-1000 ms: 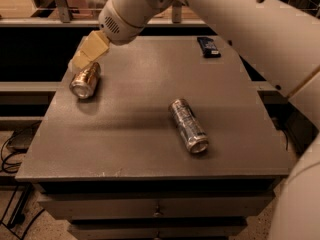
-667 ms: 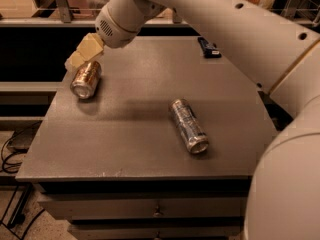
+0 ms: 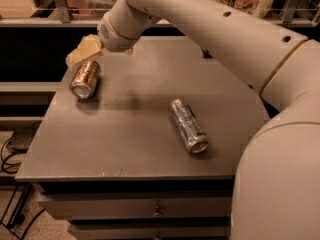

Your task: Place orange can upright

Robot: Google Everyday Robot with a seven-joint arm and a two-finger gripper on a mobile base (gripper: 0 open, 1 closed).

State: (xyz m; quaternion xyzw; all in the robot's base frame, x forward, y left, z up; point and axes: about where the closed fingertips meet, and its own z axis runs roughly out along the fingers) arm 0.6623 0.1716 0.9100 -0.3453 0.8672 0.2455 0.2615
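The orange can [image 3: 85,79] lies on its side near the far left corner of the grey table [image 3: 135,134], its silver end facing the front. My gripper [image 3: 82,52] with pale yellow fingers [image 3: 90,46] hovers just behind and above the can, at the table's left back edge. It holds nothing. The arm reaches in from the right and crosses the top of the view.
A longer, slimmer silver-blue can [image 3: 188,125] lies on its side right of the table's middle. A dark shelf with a metal rail [image 3: 60,4] runs behind the table. Cables [image 3: 12,149] lie on the floor at the left. Drawers sit below the tabletop.
The gripper has moved a little back and left, away from the orange can's top. Both cans lie where they were.
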